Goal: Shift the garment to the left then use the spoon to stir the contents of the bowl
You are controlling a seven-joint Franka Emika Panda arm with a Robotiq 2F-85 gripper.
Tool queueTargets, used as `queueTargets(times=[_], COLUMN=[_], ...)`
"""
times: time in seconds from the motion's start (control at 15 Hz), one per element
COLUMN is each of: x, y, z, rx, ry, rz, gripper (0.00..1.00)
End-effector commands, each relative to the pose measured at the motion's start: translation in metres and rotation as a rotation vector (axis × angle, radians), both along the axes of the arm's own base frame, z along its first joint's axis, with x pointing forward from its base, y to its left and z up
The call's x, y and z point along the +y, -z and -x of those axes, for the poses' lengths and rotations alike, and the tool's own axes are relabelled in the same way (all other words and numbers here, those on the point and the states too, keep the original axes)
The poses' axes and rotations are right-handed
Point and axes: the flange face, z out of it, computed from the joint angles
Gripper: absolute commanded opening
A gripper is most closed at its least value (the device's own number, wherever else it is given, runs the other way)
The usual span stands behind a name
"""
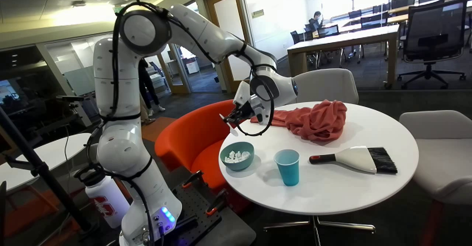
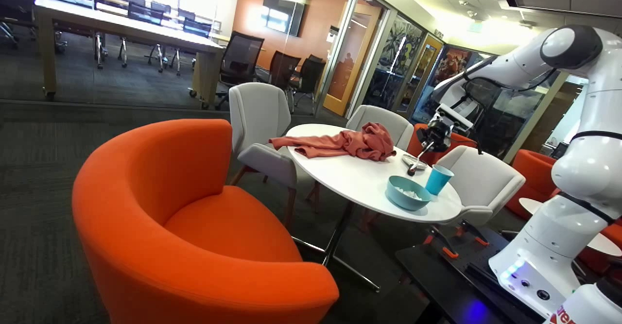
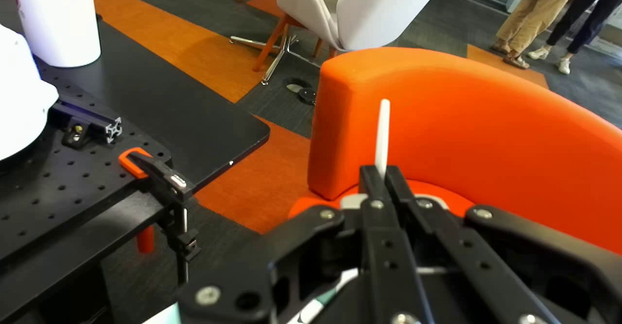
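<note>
The teal bowl point(image 1: 243, 166) holds several white pieces and stands near the table edge on the robot's side; it also shows in an exterior view point(image 2: 401, 199). My gripper point(image 1: 228, 120) is shut on a white spoon point(image 1: 233, 130). It holds the spoon tilted, wide end down, above the bowl and apart from it. In the wrist view the fingertips point(image 3: 384, 173) pinch the spoon's thin handle point(image 3: 383, 134); its wide end is hidden. The red garment point(image 1: 317, 120) lies crumpled on the far part of the table, also in an exterior view point(image 2: 359, 142), away from the gripper.
A blue cup point(image 1: 288, 168) stands beside the bowl on the round white table point(image 1: 320, 200). A brush with a red-black handle point(image 1: 350, 159) lies beyond the cup. An orange chair point(image 3: 452, 129) is close to the table edge. Clamps point(image 3: 160, 173) stick up from the robot's base plate.
</note>
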Motion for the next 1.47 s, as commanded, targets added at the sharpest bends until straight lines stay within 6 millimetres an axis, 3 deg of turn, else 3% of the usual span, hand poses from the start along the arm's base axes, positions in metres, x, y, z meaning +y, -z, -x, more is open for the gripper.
queueTargets(times=[0.0,0.2,0.67,1.4], x=[-0.001,-0.002,0.000,0.030], y=[0.012,0.032,0.043,0.095], z=[0.000,-0.001,-0.003,-0.003], rx=[0.017,0.048,0.114,0.130], ry=[-0.003,-0.006,-0.108,-0.266], rz=[-0.008,-0.013,-0.032,-0.071], gripper=[0.05,0.05,0.01,0.01])
